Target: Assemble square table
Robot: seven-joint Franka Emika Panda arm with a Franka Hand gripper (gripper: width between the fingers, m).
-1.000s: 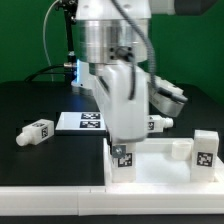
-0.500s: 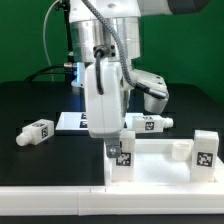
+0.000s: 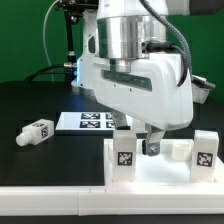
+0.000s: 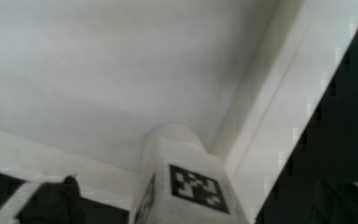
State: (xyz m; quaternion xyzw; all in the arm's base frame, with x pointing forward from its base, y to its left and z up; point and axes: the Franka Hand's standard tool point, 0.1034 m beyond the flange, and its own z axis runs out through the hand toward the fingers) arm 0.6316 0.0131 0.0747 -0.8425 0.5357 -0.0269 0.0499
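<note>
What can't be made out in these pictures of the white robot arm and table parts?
Exterior view: the bulky white robot arm hides part of the flat white marker board and whatever lies behind it.
Exterior view: its right edge cuts off the large white plastic square tabletop.
Wrist view: blur makes the tag on the small white chunky leg unreadable.

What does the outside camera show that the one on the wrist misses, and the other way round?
Only the exterior view shows the loose leg lying on the black table, the marker board, a second tagged leg at the exterior view's right, and the robot arm itself. Only the wrist view gives a close look along a leg, right beside the top's raised rim. Both show the white table top and a standing tagged leg, probably the same one.
</note>
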